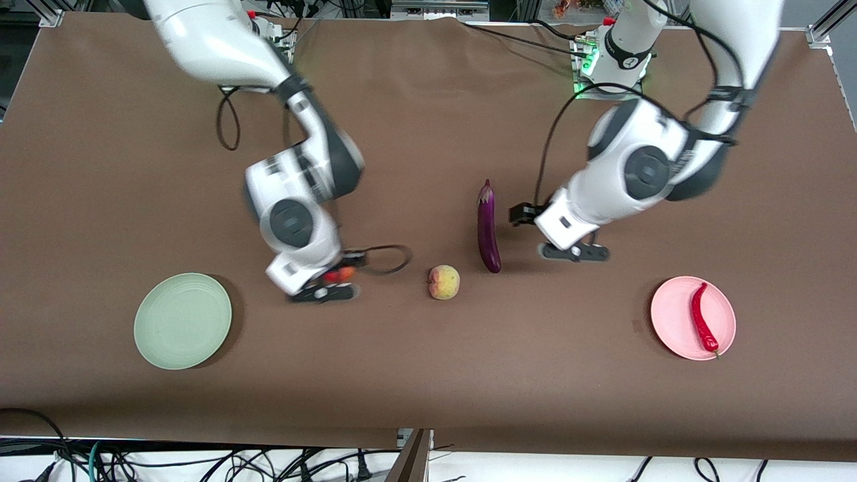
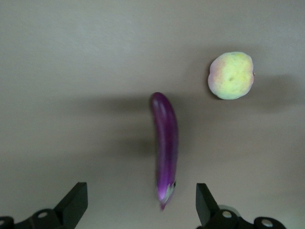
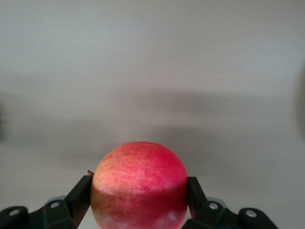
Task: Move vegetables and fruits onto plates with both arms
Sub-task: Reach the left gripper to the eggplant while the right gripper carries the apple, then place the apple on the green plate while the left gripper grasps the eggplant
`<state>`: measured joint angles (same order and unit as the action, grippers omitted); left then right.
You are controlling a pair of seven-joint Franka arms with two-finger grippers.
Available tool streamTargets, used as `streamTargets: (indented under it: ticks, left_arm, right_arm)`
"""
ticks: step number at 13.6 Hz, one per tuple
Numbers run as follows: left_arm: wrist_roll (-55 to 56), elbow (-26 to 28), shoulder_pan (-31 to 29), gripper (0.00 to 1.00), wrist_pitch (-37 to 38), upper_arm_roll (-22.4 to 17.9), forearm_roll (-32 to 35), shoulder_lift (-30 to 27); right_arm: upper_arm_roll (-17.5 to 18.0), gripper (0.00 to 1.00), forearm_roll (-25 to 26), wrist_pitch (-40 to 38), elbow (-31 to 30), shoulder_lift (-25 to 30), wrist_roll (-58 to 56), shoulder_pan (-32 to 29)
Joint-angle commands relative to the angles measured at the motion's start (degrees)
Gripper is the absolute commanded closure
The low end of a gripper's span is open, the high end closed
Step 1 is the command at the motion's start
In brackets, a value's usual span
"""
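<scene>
Green plate (image 1: 182,320) toward the right arm's end of the tabletop (image 1: 428,375); pink plate (image 1: 693,317) carrying chili (image 1: 702,317). Eggplant (image 2: 165,144) lying just beside the spread-fingered left hand (image 2: 138,206), peach (image 1: 444,281) near. Apple (image 3: 139,186) clamped in right hand (image 3: 139,196).

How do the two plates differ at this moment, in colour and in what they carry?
The green plate, toward the right arm's end of the table, is pale green and carries nothing. The pink plate, toward the left arm's end, is pale pink and carries the red chili pepper. Both are round, shallow, similar in size and about equally near the front camera.
</scene>
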<state>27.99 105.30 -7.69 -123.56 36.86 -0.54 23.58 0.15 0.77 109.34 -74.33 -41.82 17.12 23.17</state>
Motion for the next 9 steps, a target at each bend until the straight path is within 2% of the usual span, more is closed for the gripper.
streamTargets:
  ticks: [1, 6, 9]
  left_arm:
    - [6.18, 10.87, 4.06, 0.0, -14.3, -0.29, 3.41, -1.18]
    - [23.65, 10.63, 6.54, 0.0, -21.8, -0.3, 26.25, 9.8]
    - [33.42, 10.01, 7.51, 0.0, -22.25, -0.56, 38.13, 13.5]
  right_arm:
    - [1.34, 0.8, -0.15, -0.8, -2.84, 1.12, -13.64, -8.99]
    - [1.25, 0.79, 0.02, 0.69, -4.51, 0.16, -35.37, -21.92]
    - [1.25, 0.79, 0.02, 3.94, -4.6, -1.51, -41.01, -25.18]
